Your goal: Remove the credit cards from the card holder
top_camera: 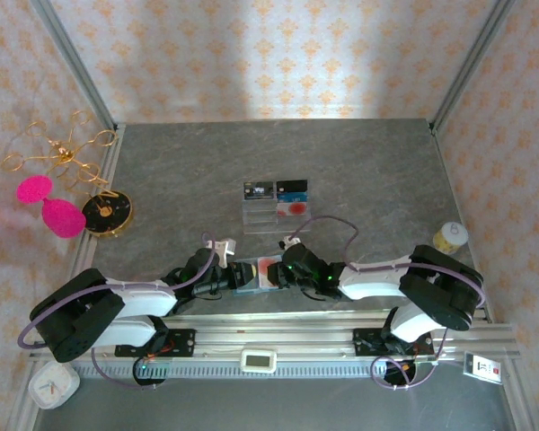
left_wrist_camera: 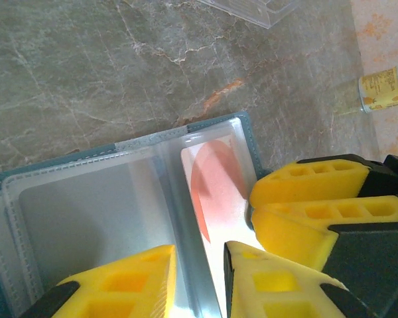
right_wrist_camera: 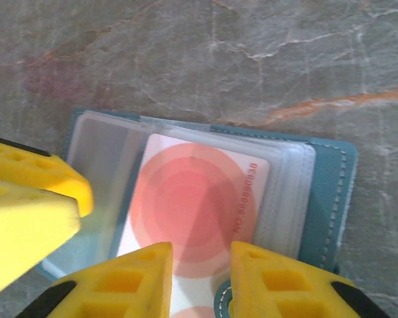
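Both open-fingered: the left gripper (left_wrist_camera: 199,258) should be pressed onto the teal folding card holder (left_wrist_camera: 86,205), the right gripper (right_wrist_camera: 201,255) part open over its pale red-printed plastic card (right_wrist_camera: 199,192).

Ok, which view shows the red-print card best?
Right wrist: the card lies face-up to the camera in the open holder, with its red circles and a line of print visible. Left wrist shows it slanted, partly behind yellow fingers. In top external it is a tiny pinkish patch.
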Tool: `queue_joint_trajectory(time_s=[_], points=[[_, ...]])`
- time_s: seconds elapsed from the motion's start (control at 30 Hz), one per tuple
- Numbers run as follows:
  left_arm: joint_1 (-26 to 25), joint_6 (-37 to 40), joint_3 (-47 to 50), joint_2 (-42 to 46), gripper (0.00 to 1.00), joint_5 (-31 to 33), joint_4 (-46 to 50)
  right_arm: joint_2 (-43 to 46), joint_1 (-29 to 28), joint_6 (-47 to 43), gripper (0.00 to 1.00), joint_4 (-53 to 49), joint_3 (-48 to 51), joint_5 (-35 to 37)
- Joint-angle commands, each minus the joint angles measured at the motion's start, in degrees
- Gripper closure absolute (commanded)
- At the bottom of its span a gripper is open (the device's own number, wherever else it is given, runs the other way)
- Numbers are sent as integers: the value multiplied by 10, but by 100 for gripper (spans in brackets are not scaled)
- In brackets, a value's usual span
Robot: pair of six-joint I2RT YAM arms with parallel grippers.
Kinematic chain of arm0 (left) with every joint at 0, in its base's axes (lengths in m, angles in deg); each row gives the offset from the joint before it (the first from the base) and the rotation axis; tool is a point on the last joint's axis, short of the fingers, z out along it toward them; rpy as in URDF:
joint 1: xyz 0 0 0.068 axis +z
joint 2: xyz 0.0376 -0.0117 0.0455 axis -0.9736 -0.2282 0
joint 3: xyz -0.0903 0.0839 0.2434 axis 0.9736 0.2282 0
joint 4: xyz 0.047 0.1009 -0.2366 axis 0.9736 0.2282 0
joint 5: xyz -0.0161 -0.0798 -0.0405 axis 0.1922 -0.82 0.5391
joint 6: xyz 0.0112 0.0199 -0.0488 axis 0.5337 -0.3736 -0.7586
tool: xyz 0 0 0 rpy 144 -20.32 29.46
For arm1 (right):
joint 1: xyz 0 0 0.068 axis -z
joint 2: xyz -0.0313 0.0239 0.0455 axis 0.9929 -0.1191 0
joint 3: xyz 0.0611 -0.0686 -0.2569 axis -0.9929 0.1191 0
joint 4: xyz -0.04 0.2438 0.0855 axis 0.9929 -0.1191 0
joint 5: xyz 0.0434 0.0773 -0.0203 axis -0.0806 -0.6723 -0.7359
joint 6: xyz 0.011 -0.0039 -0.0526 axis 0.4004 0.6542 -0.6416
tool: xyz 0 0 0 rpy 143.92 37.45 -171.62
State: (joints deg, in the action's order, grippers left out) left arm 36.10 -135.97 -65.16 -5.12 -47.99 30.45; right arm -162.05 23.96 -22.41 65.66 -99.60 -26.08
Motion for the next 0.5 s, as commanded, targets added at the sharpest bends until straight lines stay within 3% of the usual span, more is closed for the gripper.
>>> queue_joint_trajectory(time_s=[0.0,0.47], points=[[6,13,-6,1,74,9,12,6,-4,6,71,-44,-10,46],[6,15,-13,-23,72,-4,-1,-44,-22,19,63,-47,-24,46]])
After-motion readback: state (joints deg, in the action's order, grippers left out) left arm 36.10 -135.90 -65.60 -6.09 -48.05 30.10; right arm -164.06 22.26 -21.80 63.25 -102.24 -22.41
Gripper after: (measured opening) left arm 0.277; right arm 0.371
